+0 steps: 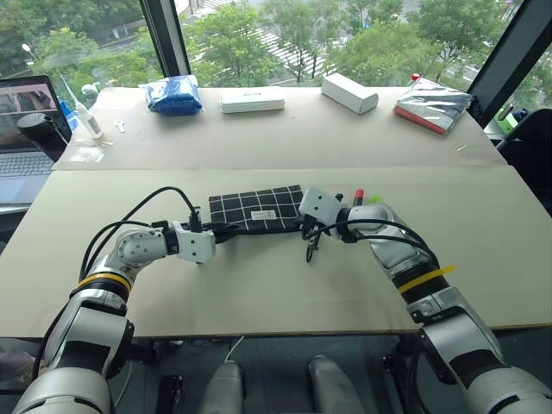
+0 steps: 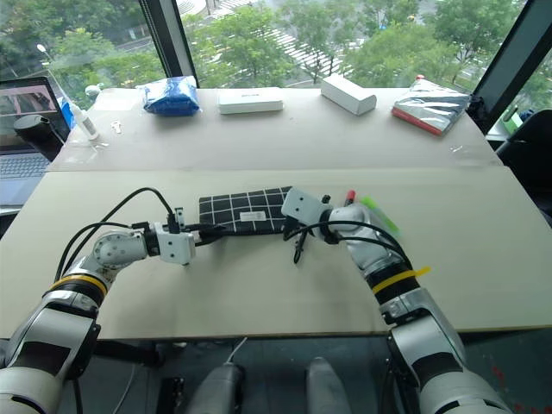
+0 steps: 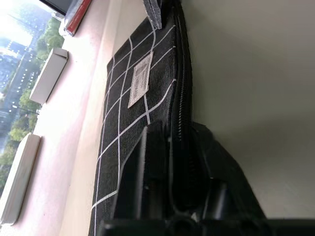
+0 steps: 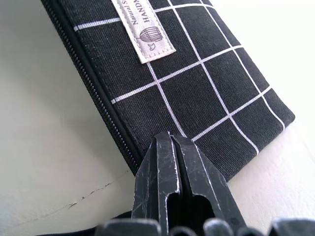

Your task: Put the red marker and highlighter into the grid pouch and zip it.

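Note:
The grid pouch (image 1: 256,207) lies flat in the middle of the table, black with white lines and a small white label (image 4: 143,30). My left gripper (image 1: 222,229) is closing on its left end, one finger on each side of the zipper edge (image 3: 178,88). At the right end my right gripper (image 1: 304,226) is shut, its tips (image 4: 171,138) pressed together at the pouch's corner by the zipper. The black strap (image 1: 310,250) hangs below that gripper. Behind my right wrist lie the red marker (image 1: 359,193) and the green highlighter (image 1: 374,200), mostly hidden by the arm.
Along the far edge sit a blue plastic bag (image 1: 174,93), two white boxes (image 1: 252,102) (image 1: 349,92) and a silver packet with a red edge (image 1: 431,108). A laptop (image 1: 21,129) and a small bottle (image 1: 86,116) stand at the far left.

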Available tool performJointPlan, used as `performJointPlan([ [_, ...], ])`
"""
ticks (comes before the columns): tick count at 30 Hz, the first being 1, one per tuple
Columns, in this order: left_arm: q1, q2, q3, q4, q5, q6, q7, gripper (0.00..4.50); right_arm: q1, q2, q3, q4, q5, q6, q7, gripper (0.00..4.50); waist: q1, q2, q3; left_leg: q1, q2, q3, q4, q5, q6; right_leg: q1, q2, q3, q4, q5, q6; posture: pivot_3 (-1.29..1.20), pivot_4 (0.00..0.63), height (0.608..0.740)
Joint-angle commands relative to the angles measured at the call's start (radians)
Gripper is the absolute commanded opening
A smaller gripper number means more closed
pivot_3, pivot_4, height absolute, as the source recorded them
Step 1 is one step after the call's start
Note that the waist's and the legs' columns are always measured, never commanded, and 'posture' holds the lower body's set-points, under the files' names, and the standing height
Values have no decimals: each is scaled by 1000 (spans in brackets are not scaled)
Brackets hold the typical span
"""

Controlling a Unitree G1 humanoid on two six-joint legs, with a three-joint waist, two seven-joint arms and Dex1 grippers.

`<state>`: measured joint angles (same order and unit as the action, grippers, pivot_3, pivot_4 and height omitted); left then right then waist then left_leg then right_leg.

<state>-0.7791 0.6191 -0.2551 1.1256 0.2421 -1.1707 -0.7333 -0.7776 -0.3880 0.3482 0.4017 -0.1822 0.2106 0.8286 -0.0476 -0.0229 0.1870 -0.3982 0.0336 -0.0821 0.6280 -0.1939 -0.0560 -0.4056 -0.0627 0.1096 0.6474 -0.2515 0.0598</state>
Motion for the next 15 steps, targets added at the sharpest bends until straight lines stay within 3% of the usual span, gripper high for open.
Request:
performJointPlan([
  [1,20,-14,-7,1,-28,-3,-45,10,-8,3,5,11,-4,-5,13,0,0,0,0,0,0,0,0,0,0,0,0,0,0,0,0,0,150,740],
  [6,45,-48,30,-50,-148,57,-129,10,-6,6,-4,18,10,-6,22,0,1,0,0,0,0,0,0,0,0,0,0,0,0,0,0,0,150,740],
  [10,92,-60,72,-118,-269,179,-240,0,-19,45,-109,-7,133,87,44,1178,0,0,0,0,0,0,0,0,0,0,0,0,0,0,0,0,150,740],
  [15,163,-64,148,-222,-354,318,-235,0,-80,74,-301,-66,356,301,63,2859,-4,0,0,-1,0,-1,0,0,0,-1,0,0,0,0,0,0,150,740],
])
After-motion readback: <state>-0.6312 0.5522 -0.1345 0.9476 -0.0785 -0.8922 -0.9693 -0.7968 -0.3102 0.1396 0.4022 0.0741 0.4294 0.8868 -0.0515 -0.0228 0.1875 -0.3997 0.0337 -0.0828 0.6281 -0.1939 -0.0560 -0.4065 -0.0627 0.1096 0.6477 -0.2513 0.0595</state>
